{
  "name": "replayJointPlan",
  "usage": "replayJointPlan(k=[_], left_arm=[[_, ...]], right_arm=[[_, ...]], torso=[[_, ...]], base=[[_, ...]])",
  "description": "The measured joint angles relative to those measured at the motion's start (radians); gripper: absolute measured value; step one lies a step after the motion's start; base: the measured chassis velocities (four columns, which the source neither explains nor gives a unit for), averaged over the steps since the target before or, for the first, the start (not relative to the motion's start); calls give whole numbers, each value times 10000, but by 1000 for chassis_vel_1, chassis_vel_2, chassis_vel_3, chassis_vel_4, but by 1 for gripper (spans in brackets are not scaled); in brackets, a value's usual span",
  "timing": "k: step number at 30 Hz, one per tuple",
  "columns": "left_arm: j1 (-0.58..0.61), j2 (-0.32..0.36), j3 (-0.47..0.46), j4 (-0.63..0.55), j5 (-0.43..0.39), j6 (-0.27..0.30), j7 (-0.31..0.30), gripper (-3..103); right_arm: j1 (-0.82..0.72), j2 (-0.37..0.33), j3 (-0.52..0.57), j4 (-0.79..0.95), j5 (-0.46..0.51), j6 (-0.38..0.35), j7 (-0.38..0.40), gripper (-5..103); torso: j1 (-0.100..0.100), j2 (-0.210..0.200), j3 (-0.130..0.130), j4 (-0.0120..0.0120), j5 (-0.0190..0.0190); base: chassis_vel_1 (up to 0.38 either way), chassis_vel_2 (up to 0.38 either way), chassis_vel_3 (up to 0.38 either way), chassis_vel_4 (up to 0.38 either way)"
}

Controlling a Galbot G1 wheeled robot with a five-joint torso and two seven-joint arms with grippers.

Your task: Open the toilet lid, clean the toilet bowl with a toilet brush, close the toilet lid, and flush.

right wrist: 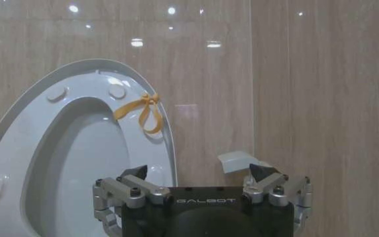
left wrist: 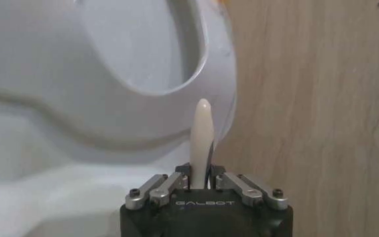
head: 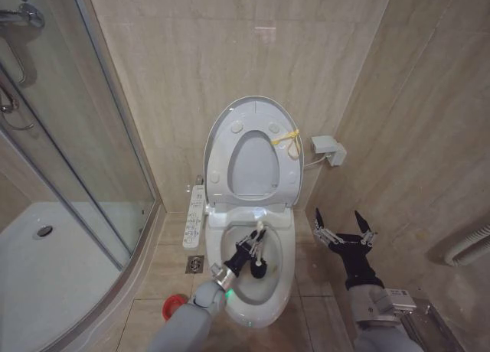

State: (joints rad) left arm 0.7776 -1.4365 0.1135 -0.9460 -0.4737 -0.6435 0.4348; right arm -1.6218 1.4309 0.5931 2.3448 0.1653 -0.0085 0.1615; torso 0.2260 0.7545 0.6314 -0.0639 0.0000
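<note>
Grey-sleeved arms end in black tools [right wrist: 205, 177] marked GALBOT, with silver screwed finger links.

White toilet lid [head: 253, 149], yellow tie [head: 285, 140]; white toilet bowl [head: 285, 279]; beige marbled wall tiles [head: 230, 53]; red cup [head: 173, 307].

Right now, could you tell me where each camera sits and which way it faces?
Head: high up, looking down at the toilet bowl; both arms show.
Left wrist: behind the left pincer, shut on the toilet brush, facing the toilet lid.
Right wrist: behind the open right pincer, facing the wall.
Both wrist views share the raised lid.
</note>
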Motion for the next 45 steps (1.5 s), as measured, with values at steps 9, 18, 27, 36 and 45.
replayJointPlan(k=[9, 18, 27, 36, 45], left_arm=[[-160, -41, -4, -453, 26, 105, -83, 19], [-50, -240, 159, 39, 173, 59, -82, 19], [-244, -84, 154, -313, 226, 180, -190, 19], [-142, -199, 324, 55, 206, 158, -180, 19], [-391, -280, 352, -274, 104, 263, -204, 19]], right_arm=[[0, 0, 0, 0, 0, 0, 0, 100], [0, 0, 0, 0, 0, 0, 0, 100], [0, 0, 0, 0, 0, 0, 0, 100], [0, 0, 0, 0, 0, 0, 0, 100], [0, 0, 0, 0, 0, 0, 0, 100]], torso=[[1, -1, 2, -5, 0], [0, 0, 0, -1, 0], [2, -1, 2, -1, 1], [1, 0, 0, -1, 0], [2, -1, 1, -5, 1]], base=[[0, 0, 0, 0], [0, 0, 0, 0], [0, 0, 0, 0], [0, 0, 0, 0], [0, 0, 0, 0]])
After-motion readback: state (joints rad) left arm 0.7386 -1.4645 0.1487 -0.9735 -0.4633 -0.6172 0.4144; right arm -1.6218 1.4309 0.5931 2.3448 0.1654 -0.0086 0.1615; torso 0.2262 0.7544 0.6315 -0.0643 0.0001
